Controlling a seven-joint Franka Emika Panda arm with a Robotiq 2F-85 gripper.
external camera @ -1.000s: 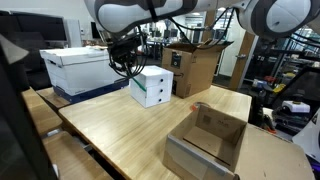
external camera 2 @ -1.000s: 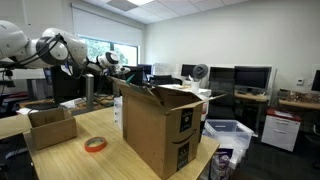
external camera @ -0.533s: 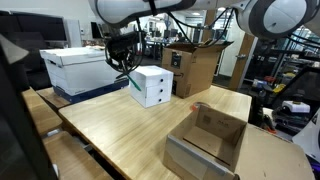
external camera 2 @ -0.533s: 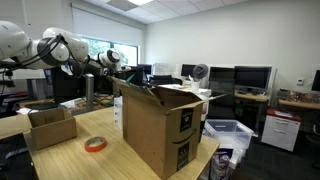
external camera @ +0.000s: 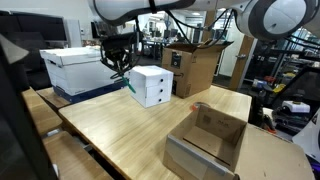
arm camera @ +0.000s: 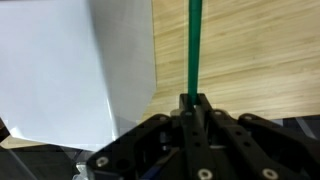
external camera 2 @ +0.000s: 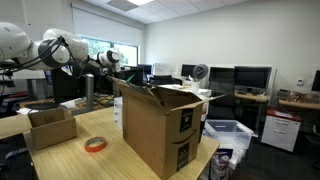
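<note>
My gripper [external camera: 119, 68] hangs over the wooden table [external camera: 130, 130], just left of a white drawer box [external camera: 152, 86]. In the wrist view the jaws [arm camera: 194, 104] are shut on a thin green stick [arm camera: 193, 50] that points away over the table. The white box [arm camera: 90, 70] fills the left of that view, close beside the stick. The stick's lower end shows as a small green tip [external camera: 128, 84] near the box's left face. Whether it touches the box I cannot tell. In an exterior view the arm [external camera 2: 75, 55] reaches in from the left and its gripper is hard to make out.
An open cardboard box [external camera: 210, 140] lies at the table's front right. A white lidded bin [external camera: 80, 65] stands behind the gripper and a tall cardboard box [external camera: 195, 65] behind the white box. An exterior view shows a large cardboard box [external camera 2: 160, 125], an orange tape roll [external camera 2: 96, 144] and a small carton [external camera 2: 50, 127].
My gripper has shifted slightly left, away from the white box, still shut on the green stick. Nothing else has moved.
</note>
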